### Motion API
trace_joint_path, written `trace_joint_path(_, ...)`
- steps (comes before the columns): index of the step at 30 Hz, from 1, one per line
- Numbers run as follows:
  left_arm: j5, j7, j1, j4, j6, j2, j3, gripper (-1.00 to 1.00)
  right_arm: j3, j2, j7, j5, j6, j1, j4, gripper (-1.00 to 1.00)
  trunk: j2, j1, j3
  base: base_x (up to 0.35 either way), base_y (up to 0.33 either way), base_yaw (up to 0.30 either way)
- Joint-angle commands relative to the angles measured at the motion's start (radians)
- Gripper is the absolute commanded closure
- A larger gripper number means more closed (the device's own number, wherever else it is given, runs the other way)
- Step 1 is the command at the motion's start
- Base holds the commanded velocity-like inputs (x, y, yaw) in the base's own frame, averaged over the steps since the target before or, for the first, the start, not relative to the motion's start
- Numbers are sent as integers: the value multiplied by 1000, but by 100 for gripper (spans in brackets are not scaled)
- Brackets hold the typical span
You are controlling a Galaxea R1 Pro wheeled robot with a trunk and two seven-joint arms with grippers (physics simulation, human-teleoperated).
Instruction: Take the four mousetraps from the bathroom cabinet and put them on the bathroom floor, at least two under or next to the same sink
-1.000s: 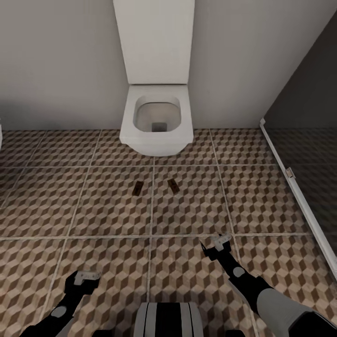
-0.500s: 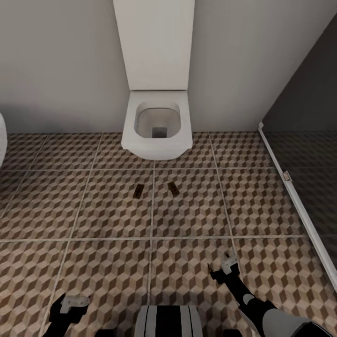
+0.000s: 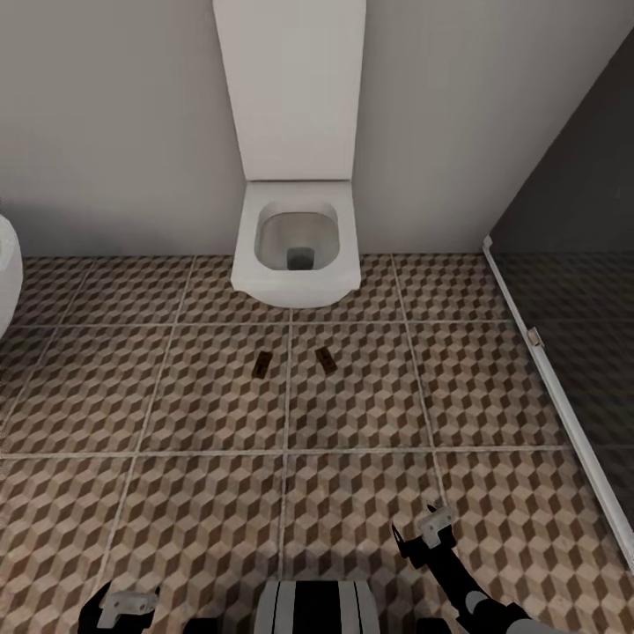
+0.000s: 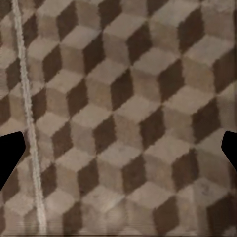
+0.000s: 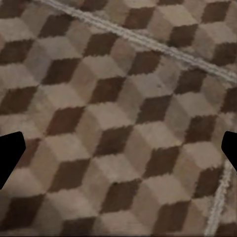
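Mousetraps [image 3: 262, 365] [image 3: 325, 358]: two flat on bathroom floor [image 3: 176, 493] before toilet [image 3: 298, 255]. Left gripper [image 3: 121, 606] and right gripper [image 3: 424, 533] drawn back, spread wide, empty. Two traps outstanding.

Bathroom, far end. Rear wall [image 3: 114, 123]: plain pale grey, evenly lit. Against it, centred: white wall-hung toilet [image 3: 297, 245], squared bowl, seat open, tall white flush panel [image 3: 291, 84] rising behind it. Floor [image 3: 176, 493]: large square tiles in a brown, beige and white cube print, pale grout lines. Right side: dark grey partition [image 3: 581, 202] running diagonally, with a white base rail [image 3: 563, 396] along the floor. Left edge: curved rim of a white fixture [image 3: 7, 273], partly cut off.
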Motion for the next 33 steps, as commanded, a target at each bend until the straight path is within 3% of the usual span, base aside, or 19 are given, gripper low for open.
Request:
trace_joint_path(1, 2, 4, 3, 4, -8, -1, -9, -100, 9, 0, -2, -8, -3, 4, 0, -100, 7, -4, 3, 0, 0, 0)
trace_joint_path(15, 2, 1, 40, 6, -42, -1, -8, -100, 9, -1, -2, -8, -12, 54, 0, -100, 105, -58, 47, 0, 0, 0)
trace_joint_path(33, 2, 1, 76, 6, -53, 1, -7, -100, 8, -6, -5, -13, -82, 121, 1, -100, 231, -127, 103, 0, 0, 0)
